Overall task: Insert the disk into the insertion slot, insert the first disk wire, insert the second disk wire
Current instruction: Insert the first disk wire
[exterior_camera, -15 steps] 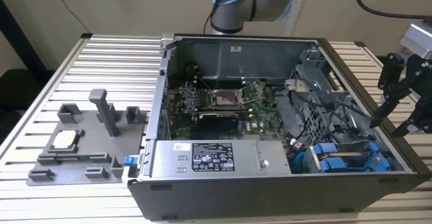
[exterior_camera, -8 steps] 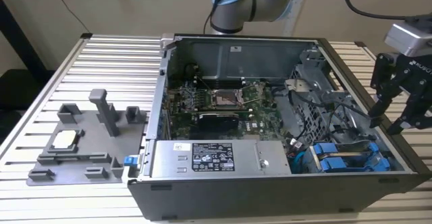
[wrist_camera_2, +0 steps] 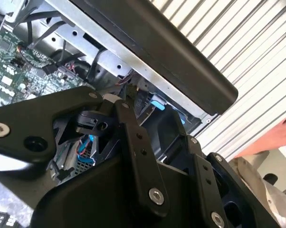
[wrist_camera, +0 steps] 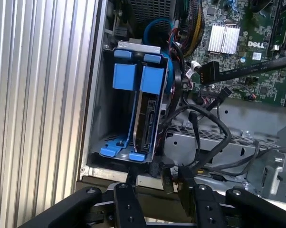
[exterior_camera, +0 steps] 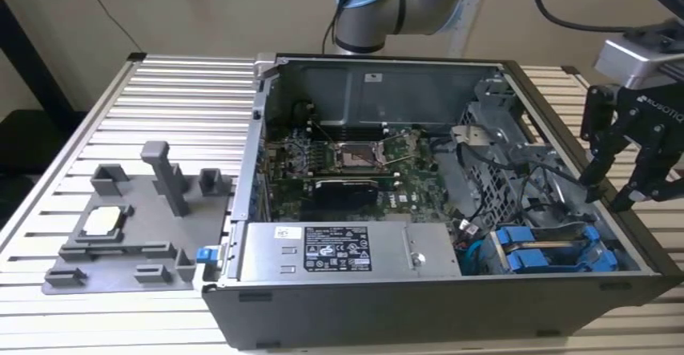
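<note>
Slatted table [exterior_camera: 160, 90], open case [exterior_camera: 353, 307] — disk seated, wires loose.
I have the gripper [exterior_camera: 605, 201] hanging over the case's edge at the exterior view's right, above the drive bays. Its fingers [exterior_camera: 591, 180] are spread and pinch nothing. I judge it is held low so the fingers can close on a cable plug. In the first wrist view the disk [wrist_camera: 144, 118] stands on edge inside the slot [wrist_camera: 152, 46], level with a second blue carrier [wrist_camera: 125, 76] beside it, so the first step looks done. Black wires [wrist_camera: 204, 121] trail loose next to the slot, one plug [wrist_camera: 166, 176] lying between my fingertips but unclamped — the disk's connector edge looks bare, so I judge neither wire is in.
</note>
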Robot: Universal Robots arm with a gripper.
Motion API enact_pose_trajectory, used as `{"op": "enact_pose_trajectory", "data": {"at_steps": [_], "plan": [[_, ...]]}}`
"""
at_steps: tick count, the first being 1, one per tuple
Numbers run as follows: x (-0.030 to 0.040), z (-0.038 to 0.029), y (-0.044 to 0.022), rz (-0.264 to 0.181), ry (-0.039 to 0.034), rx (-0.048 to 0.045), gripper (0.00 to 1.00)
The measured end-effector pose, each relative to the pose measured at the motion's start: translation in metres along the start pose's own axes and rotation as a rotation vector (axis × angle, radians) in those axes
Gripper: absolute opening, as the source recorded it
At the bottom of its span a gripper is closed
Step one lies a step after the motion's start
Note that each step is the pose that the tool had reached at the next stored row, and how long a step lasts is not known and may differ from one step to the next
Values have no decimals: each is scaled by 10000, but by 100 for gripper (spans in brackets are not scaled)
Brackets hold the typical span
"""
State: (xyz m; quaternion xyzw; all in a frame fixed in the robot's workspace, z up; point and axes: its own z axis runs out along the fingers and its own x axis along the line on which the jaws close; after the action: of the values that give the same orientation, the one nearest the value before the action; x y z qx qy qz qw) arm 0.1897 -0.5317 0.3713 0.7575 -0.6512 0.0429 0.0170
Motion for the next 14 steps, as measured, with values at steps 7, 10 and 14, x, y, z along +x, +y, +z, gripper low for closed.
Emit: {"op": "enact_pose_trajectory", "data": {"at_steps": [7, 10, 14], "plan": [[-20, 17, -1, -31, 63, 40, 47], [-21, 17, -1, -34, 67, 42, 45], [-21, 18, -1, -35, 64, 41, 38]]}}
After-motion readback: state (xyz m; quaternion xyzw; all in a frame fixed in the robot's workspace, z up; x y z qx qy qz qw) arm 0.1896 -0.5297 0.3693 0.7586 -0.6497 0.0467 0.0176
